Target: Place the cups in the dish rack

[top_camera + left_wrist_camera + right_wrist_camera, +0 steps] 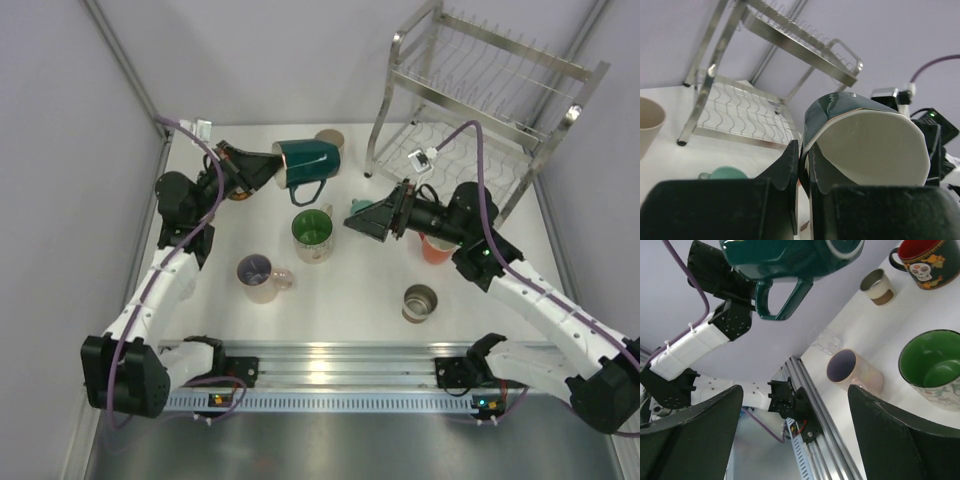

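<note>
The dish rack (pixel 480 90) stood at the far right corner of the table (pixel 350 300), and every cup I could see sat or hung outside it. Left of the rack, about level with its front-left foot, the left gripper (pixel 268 168) held a dark teal mug (pixel 305 165) off the table. The mug lay on its side with its handle towards the arms' bases. From the left wrist view, the two fingers (pixel 785 170) were closed tight on the mug's wall near the rim. I think one went inside and one outside, but the close angle made that hard to judge. A beige cup (pixel 330 140) stood just beyond the teal mug, between it and the rack's left leg. In front of the rack's left side, the right gripper (pixel 362 220) hung high with its jaws wide apart and nothing between them, just beside a mint cup (pixel 357 207) in the top view. An orange cup (pixel 435 250) stood in front of the rack, partly hidden under the right arm (pixel 520 280). Further from the rack, towards the near left, a green-lined mug (pixel 313 233) sat upright on the table. Past it came a pinkish mug (pixel 260 277). A steel cup (pixel 420 302) stood well in front of the rack, close to the rail (pixel 330 365) at the near edge. A red mug with a black handle (pixel 925 260) showed only in the right wrist view, beside a white-and-brown cup (pixel 879 286).
</note>
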{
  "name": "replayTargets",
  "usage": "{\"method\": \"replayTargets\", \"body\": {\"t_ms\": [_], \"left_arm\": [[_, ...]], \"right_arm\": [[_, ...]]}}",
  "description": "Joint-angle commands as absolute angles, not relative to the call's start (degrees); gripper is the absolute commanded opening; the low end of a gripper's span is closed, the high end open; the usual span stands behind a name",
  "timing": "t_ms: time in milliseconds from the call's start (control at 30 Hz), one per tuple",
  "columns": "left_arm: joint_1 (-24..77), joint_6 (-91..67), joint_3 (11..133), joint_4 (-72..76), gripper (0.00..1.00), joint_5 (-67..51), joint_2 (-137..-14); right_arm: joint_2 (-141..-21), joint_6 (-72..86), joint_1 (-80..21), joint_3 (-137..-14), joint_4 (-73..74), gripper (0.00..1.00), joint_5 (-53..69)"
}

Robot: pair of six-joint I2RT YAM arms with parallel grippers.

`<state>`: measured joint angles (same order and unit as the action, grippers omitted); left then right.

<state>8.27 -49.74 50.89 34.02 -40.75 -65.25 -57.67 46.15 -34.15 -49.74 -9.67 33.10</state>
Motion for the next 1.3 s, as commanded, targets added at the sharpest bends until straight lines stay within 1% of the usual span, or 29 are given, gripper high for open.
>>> {"method": "replayTargets", "body": {"t_ms": [0,100,233,367,433,667,800,1100,1267], "left_arm": [[9.31,-58.16,48.7,54.29,0.0,-41.84,-60.12],[9.75,-62.99,46.59,60.35,0.0,-40.79,-59.24],[11.33,-65.83,44.3,65.2,0.0,-37.98,-59.33],[13.27,-67.32,43.6,68.55,0.0,-37.36,-61.34],[14.06,-67.59,43.07,69.43,0.0,-36.74,-61.7],[15.47,-66.1,41.75,69.79,0.0,-33.05,-61.96],[15.91,-65.22,41.4,69.35,0.0,-31.73,-62.84],[16.61,-62.05,40.87,69.43,0.0,-32.08,-63.81],[16.96,-61.35,40.69,69.52,0.0,-32.08,-64.25]], "right_arm": [[-59.58,48.25,-36.91,-52.21,-20.02,0.87,34.28],[-61.17,49.3,-38.58,-51.95,-23.8,0.87,33.84],[-62.22,51.85,-40.43,-50.63,-33.01,0.86,32.7],[-63.45,53.96,-42.53,-49.83,-39.89,0.82,31.38],[-63.89,53.7,-43.24,-50.71,-39.99,0.8,29.98],[-67.93,53.08,-46.75,-52.64,-41.13,0.71,26.72],[-69.96,54.75,-47.72,-52.38,-45.95,0.67,25.58],[-73.83,59.32,-48.25,-53.87,-52.64,0.57,23.73],[-76.11,60.99,-48.78,-54.05,-55.45,0.53,23.55]]}}
